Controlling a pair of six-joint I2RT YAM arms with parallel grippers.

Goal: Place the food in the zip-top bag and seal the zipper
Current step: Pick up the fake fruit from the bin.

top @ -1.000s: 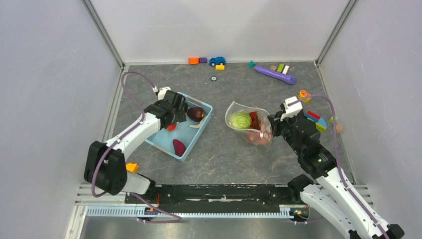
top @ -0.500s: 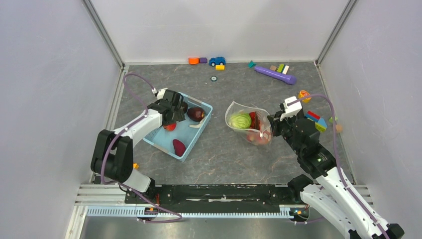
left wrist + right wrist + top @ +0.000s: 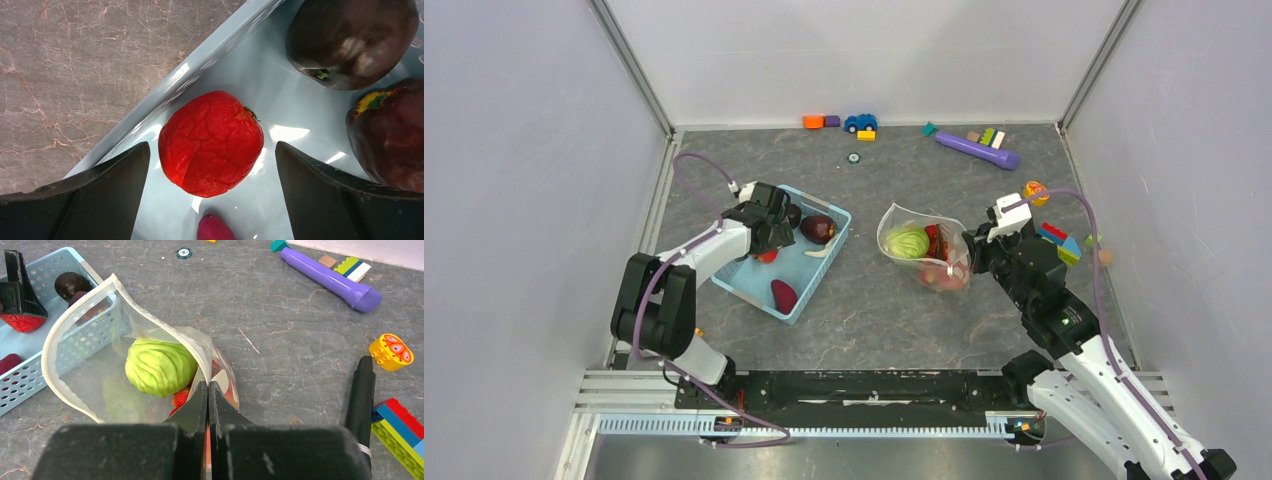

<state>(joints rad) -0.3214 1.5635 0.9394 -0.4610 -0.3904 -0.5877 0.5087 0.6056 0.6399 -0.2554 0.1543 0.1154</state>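
Shifted fwd since prior frame: left arm elbow. Left gripper held wide open astride red tomato in light blue basket – nothing gripped. Right gripper clamped shut on zip-top bag rim – green cabbage seen inside.

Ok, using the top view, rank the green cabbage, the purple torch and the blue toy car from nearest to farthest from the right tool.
1. The green cabbage, inside the zip-top bag that the right tool pinches, just to its left.
2. The purple torch, farther back, near the far wall.
3. The blue toy car, at the far wall, well to the left.
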